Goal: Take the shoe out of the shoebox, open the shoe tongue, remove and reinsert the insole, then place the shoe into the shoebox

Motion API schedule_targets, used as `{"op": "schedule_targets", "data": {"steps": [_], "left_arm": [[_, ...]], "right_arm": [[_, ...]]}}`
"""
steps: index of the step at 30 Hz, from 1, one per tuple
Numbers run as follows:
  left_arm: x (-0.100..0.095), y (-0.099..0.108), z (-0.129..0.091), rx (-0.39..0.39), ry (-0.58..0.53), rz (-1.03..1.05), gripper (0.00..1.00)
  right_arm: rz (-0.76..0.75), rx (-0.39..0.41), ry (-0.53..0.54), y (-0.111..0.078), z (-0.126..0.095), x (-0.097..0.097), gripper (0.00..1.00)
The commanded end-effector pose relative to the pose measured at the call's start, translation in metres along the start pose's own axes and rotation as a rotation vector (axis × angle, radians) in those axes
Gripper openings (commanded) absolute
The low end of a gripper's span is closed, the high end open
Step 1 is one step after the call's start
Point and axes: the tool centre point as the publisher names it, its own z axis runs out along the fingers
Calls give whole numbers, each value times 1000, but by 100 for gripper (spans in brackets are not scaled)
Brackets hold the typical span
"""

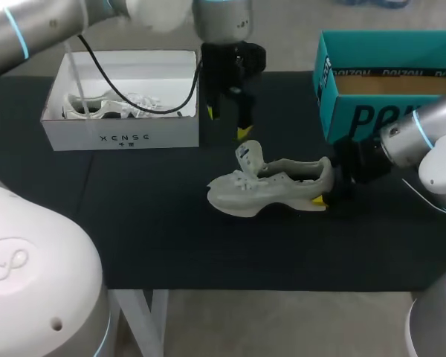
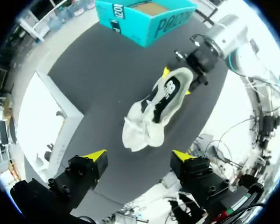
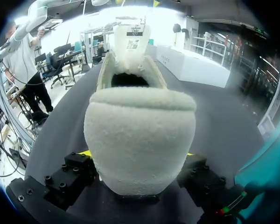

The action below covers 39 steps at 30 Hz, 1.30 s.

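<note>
While the right claw (image 3: 137, 154) seemingly pinches the shoe (image 1: 271, 186) by its heel, the left claw (image 2: 139, 158) hangs open, empty, above it. Tugging the insole may twist the shoe free.

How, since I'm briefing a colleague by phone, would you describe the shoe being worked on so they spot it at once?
On the black table, look between the white shoebox at back left and the teal box at back right. The pale shoe stands there in the open, tongue raised, heel between the fingers of the right gripper; the other shoe lies inside the white shoebox.
</note>
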Motion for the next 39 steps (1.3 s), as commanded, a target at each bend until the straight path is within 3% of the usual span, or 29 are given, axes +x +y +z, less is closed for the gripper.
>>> {"op": "schedule_targets", "data": {"steps": [1,6,26,39], "left_arm": [[13,-13,-12,32,-83,530,0],[21,-22,-8,76,-56,636,0],[21,-23,-6,85,-62,640,0],[66,-76,65,68,-77,705,0]], "right_arm": [[-1,2,-1,-1,1,0,0],[-1,2,-1,-1,1,0,0],[-1,2,-1,-1,1,0,0],[-1,2,-1,-1,1,0,0]]}}
